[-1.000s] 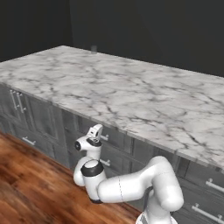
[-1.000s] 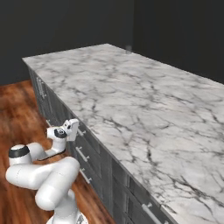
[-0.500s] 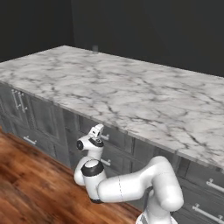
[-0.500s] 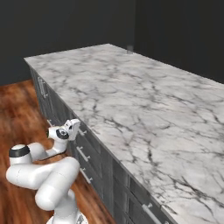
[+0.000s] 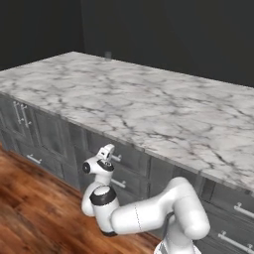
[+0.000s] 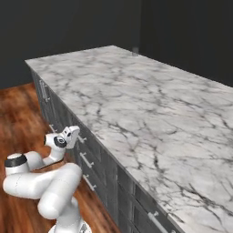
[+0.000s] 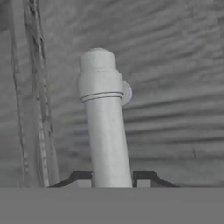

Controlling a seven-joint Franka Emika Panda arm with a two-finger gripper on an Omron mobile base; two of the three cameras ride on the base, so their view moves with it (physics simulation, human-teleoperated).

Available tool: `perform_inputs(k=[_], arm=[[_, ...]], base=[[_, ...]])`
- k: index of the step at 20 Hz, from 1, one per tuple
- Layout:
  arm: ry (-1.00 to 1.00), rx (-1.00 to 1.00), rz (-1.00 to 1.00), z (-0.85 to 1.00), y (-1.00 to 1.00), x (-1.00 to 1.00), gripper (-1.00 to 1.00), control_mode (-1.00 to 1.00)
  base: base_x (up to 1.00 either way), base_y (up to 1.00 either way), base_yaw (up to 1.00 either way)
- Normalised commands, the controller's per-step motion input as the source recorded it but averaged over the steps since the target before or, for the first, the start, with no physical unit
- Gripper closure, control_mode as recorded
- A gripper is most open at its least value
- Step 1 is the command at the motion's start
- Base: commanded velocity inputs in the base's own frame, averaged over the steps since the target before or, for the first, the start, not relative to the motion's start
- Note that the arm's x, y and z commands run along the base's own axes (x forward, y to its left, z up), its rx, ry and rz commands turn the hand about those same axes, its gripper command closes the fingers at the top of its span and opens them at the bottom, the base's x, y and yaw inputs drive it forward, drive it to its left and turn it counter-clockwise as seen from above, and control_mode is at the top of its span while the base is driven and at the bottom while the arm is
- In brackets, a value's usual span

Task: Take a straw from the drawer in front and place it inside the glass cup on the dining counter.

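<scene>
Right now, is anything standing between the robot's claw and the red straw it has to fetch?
Yes: the dark-grey drawer under the white marble dining counter is open only a crack, with the straw out of sight. The claw sits around the drawer's silver bar handle, its two tips on either side.

The white arm folds low, elbow bent, wrist raised toward the cabinet front; the gripper sits level, its dark fingertips pressed against a silver bar on both sides (a firm pinch)
</scene>
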Motion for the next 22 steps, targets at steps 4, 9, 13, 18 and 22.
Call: perform_inputs(k=[4, 9, 13, 18, 22], arm=[[0.0, 0.0, -0.02, -0.21, 0.67, -0.5, 1.0, -1.0], [0.1, 0.0, -0.12, -0.07, 0.86, -0.48, 1.0, -1.0], [0.07, -0.01, -0.23, -0.07, 0.88, -0.61, 1.0, -1.0], [0.01, -0.03, -0.25, -0.14, 0.77, -0.72, 1.0, -1.0], [0.0, -0.07, -0.23, -0.32, 0.74, -0.81, 1.0, -1.0]], base=[[0.0, 0.0, 0.0], [0.0, 0.0, 0.0], [0.0, 0.0, 0.0], [0.0, 0.0, 0.0], [0.0, 0.0, 0.0]])
